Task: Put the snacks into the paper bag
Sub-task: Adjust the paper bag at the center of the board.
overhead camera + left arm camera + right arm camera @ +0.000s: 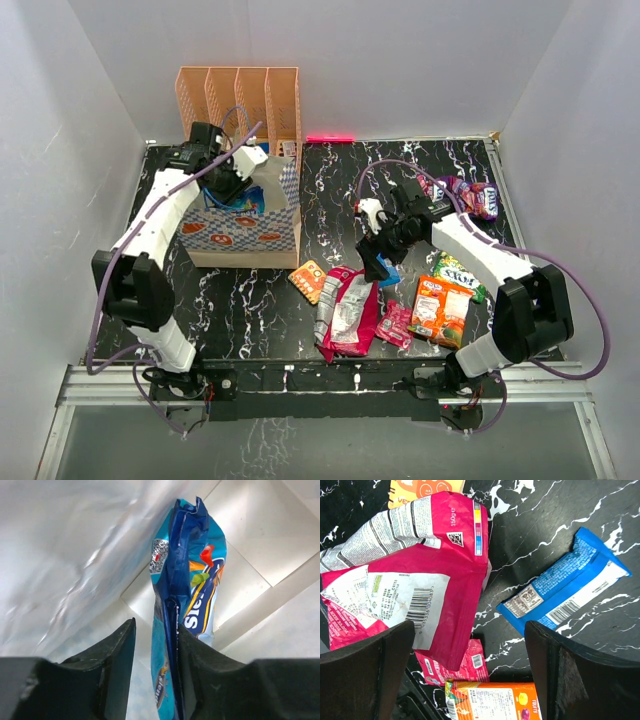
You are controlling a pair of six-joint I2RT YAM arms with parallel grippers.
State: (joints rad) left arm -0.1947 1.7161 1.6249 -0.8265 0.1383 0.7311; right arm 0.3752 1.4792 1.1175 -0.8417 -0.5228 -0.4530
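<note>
My left gripper [232, 185] is down inside the paper bag [245, 238], which has blue checks and donut prints. In the left wrist view the gripper [156, 636] stands open inside the white bag wall [75, 545]. A blue snack packet [192, 580] hangs between the fingers, touching the right finger with a gap to the left one. My right gripper [378, 262] is open and empty above the table. In its wrist view the gripper [470, 640] hovers between the magenta-silver packet [440, 575] and a blue packet [565, 587], over a pink packet [455, 667] and an orange packet [492, 702].
Loose on the table are a small orange packet [309, 280], the magenta-silver packet [347, 312], a pink one [395, 324], a large orange one [441, 310], a green-yellow one [458, 272] and a purple one [470, 197]. A peach file rack [240, 100] stands behind the bag.
</note>
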